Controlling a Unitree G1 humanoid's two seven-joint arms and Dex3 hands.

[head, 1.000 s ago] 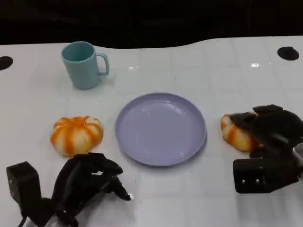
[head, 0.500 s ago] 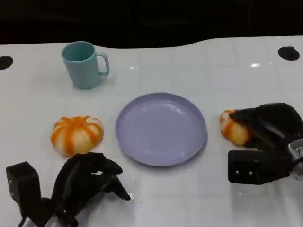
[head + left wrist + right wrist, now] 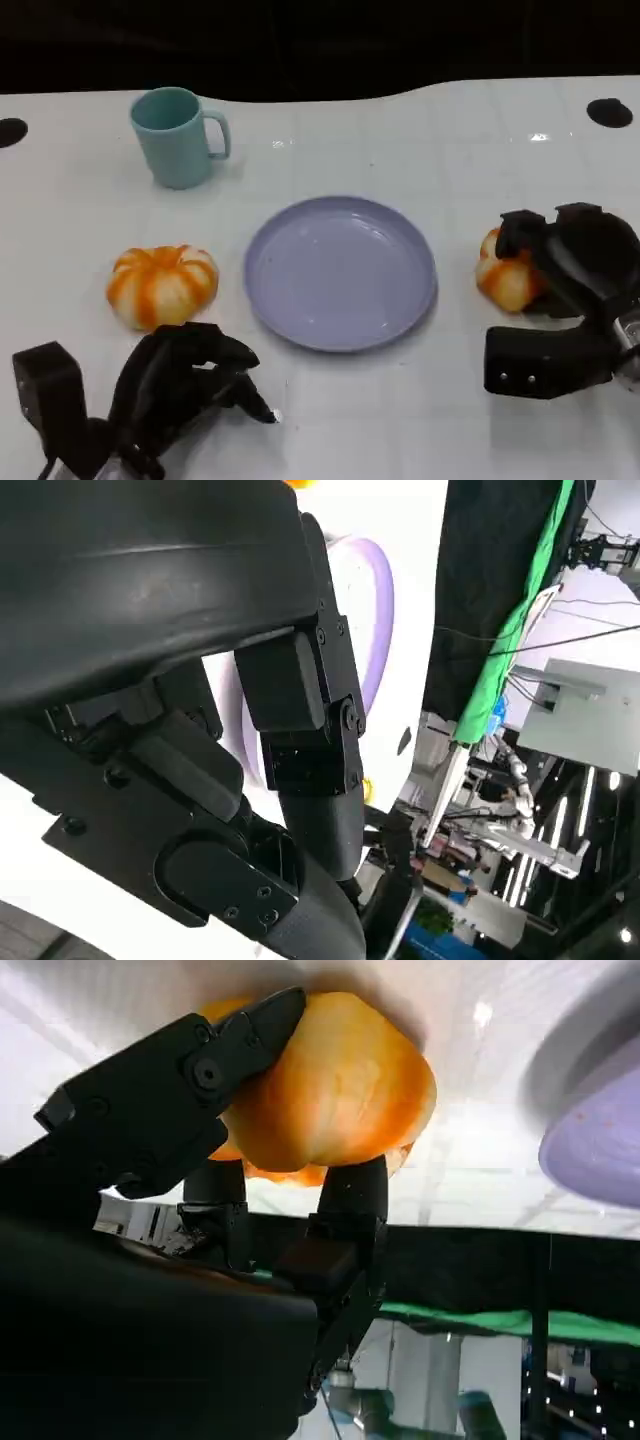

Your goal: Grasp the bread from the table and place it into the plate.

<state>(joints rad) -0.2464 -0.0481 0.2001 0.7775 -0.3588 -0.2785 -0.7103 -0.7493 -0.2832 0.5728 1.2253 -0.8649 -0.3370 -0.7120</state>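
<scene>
An orange-and-white bread roll (image 3: 505, 279) sits to the right of the lilac plate (image 3: 340, 271), gripped by my right hand (image 3: 568, 262). In the right wrist view the fingers (image 3: 165, 1090) wrap around the roll (image 3: 335, 1085), with the plate's rim (image 3: 600, 1130) close by. A second, pumpkin-shaped roll (image 3: 162, 285) lies on the table left of the plate. My left hand (image 3: 185, 385) hovers low at the near left, just in front of that roll, fingers curled in and holding nothing; the left wrist view shows its fingers (image 3: 310, 770) and a strip of the plate (image 3: 375, 600).
A teal mug (image 3: 178, 136) stands at the back left, handle pointing right. The white table (image 3: 450, 150) ends in a dark edge at the back, with round black holes at the far left (image 3: 10, 131) and far right (image 3: 608, 112).
My right hand's fingers have closed over the right roll, and hand and roll have shifted slightly right and away from me. The left hand has not moved.
</scene>
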